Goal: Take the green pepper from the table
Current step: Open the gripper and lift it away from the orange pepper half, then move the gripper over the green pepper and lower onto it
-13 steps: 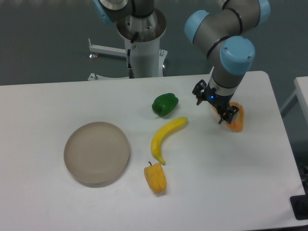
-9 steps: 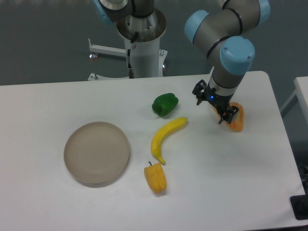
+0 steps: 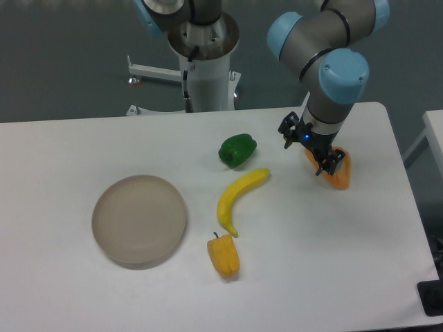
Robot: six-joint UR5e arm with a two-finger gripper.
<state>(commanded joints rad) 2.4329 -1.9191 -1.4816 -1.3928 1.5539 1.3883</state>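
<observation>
The green pepper [image 3: 237,149] is small, glossy and dark green, and lies on the white table [image 3: 332,263] just behind the middle. My gripper [image 3: 303,155] hangs over the table to the right of the pepper, about a hand's width from it. Its jaws stand apart with nothing between them. It is high above an orange wedge-shaped piece [image 3: 340,170].
A yellow banana [image 3: 239,197] lies just in front of the green pepper. A yellow-orange pepper with a stem [image 3: 223,256] lies in front of the banana. A round grey-beige plate [image 3: 139,220] sits at the left. The arm's base [image 3: 205,62] stands behind the table.
The gripper and the wrist have shifted very slightly to the right. Nothing on the table has moved.
</observation>
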